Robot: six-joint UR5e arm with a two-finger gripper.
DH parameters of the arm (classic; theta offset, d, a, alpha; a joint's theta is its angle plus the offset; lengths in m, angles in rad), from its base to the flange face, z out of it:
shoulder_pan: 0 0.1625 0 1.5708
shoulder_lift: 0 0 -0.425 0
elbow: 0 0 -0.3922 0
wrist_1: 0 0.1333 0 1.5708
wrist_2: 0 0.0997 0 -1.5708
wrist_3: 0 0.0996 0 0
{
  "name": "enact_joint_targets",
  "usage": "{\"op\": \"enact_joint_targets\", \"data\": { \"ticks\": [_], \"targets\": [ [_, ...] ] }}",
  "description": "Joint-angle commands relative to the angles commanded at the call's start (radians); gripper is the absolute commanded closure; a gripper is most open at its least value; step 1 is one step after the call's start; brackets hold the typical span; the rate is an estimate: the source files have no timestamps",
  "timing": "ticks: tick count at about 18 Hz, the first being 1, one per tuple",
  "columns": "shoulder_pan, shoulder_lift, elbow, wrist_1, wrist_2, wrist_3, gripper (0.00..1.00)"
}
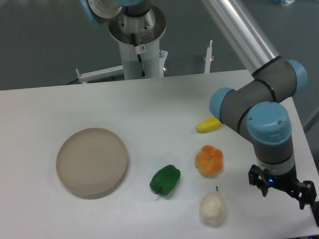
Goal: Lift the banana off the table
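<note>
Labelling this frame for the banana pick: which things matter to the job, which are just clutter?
Job:
- banana, partly hidden behind the arm
- table it lies on
- gripper, low at the table's right edge, away from the banana

Clutter:
- beige plate
- green pepper
- orange lobed fruit
- white pear-shaped item
</note>
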Motion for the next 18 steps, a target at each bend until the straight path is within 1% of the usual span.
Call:
{"op": "enact_joint_targets", "data": {
  "ticks": [12, 14, 15, 17, 18],
  "targets": [
    [-0.002, 0.003, -0.009, 0.000, -0.002, 0.002, 0.00],
    [0.000, 0.006, -0.009, -0.008, 0.002, 0.000, 0.00],
    [0.000, 0.015, -0.014, -0.014, 0.003, 0.000, 0.00],
    [0.006, 0.043, -0.052, -0.026, 0.002, 0.008, 0.00],
    [0.012, 0.054, -0.066, -0.047, 0.000, 0.012, 0.00]
  ]
}}
